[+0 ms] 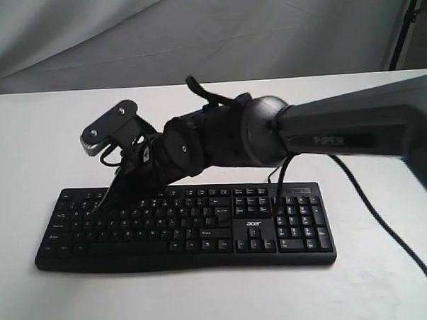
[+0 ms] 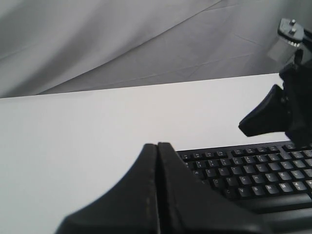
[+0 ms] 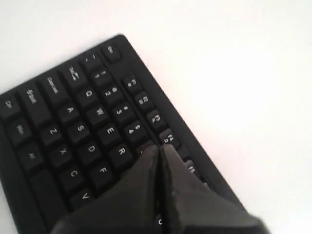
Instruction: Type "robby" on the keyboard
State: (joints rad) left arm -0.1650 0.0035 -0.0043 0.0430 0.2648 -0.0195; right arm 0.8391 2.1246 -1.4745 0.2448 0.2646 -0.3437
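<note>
Keyboard [image 1: 202, 235] sits at 6 o'clock on table [image 1: 35, 132], both right gripper [image 3: 159, 150] and left gripper [image 2: 157, 146] clenched empty, right tip maybe 1 o'clock off R key [image 3: 121, 151], so recentre, then tap straight down.

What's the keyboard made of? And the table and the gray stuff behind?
The keyboard looks like matte black plastic, with white letters printed on moulded keys. The table is smooth, plain white, maybe laminate; I can't be sure. The backdrop looks like gray cloth: it has soft folds.
</note>
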